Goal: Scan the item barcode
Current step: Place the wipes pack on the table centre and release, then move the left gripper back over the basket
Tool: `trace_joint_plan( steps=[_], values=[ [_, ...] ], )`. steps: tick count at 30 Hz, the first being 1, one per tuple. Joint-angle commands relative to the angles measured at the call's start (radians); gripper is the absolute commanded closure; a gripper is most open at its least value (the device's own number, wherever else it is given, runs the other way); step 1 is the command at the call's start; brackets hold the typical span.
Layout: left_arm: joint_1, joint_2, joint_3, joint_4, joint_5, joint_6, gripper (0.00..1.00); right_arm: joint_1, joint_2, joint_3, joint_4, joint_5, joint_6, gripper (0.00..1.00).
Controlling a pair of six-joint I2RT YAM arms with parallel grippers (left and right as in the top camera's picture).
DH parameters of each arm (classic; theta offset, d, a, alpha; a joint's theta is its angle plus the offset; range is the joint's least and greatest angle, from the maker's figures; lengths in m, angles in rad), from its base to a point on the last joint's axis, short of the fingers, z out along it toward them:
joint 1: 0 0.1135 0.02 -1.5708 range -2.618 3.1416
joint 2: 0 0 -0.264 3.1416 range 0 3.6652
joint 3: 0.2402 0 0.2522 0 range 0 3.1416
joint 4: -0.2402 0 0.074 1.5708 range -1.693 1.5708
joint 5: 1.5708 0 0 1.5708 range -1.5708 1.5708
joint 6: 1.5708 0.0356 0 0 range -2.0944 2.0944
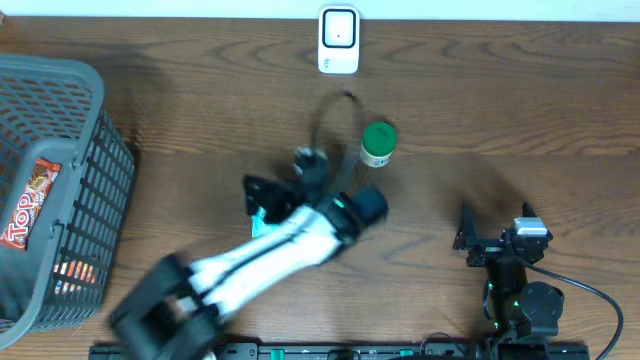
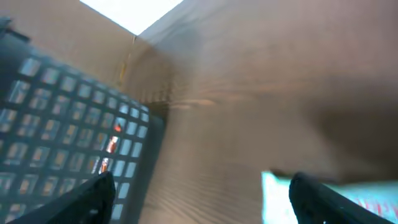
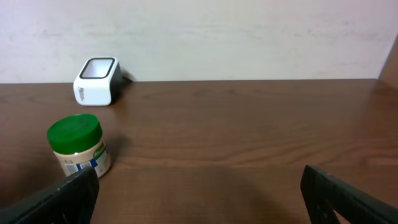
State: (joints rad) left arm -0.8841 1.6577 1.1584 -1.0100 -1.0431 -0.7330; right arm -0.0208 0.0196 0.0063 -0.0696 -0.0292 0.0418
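Squat round jar (image 1: 378, 143), green-lidded and pale-labelled, stands upright on the grained wood table (image 1: 540, 110) near a white boxy scanner (image 1: 339, 40). Left gripper (image 2: 199, 202) and right gripper (image 3: 199, 193) both gape. Grey mesh basket (image 1: 100, 160) at left.

I read a grey lattice basket (image 1: 75, 120) on the wooden table (image 1: 200, 60), far left; a red-and-white snack packet (image 1: 28, 205) lies inside; a second, orange packet (image 1: 75, 275) shows through its wall.

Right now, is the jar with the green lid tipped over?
No, the jar stands upright on the table, its green lid on top.
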Motion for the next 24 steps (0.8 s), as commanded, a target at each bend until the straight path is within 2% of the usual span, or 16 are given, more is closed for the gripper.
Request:
trace_joint_plan(
  steps=[1,3,5,8,11,14,19,24],
  values=[
    [0.111,-0.2,0.156,-0.002,0.094,0.196,0.1,0.001,0.0,-0.001,-0.003,0.002,0.01,0.01],
    [0.22,-0.297,0.256,-0.003,0.248,0.328,0.1,0.001,0.0,-0.001,-0.003,0.002,0.01,0.01],
    [0.371,-0.385,0.358,-0.005,0.425,0.374,0.09,0.001,0.0,-0.001,-0.003,0.002,0.01,0.01],
    [0.66,-0.49,0.467,-0.006,0.622,0.324,0.1,0.001,0.0,-0.001,-0.003,0.002,0.01,0.01],
    [0.972,-0.578,0.481,-0.023,0.711,0.21,0.1,0.001,0.0,-0.001,-0.003,0.002,0.01,0.01],
    [1.188,-0.608,0.481,-0.106,0.771,0.2,0.09,0.001,0.0,-0.001,-0.003,0.002,0.01,0.01],
    [1.408,-0.569,0.457,-0.222,0.774,0.246,0.06,0.001,0.0,-0.001,-0.003,0.002,0.01,0.01],
    [1.492,-0.461,0.447,-0.227,0.894,0.309,0.06,0.001,0.0,-0.001,-0.003,0.002,0.01,0.01]
  ],
)
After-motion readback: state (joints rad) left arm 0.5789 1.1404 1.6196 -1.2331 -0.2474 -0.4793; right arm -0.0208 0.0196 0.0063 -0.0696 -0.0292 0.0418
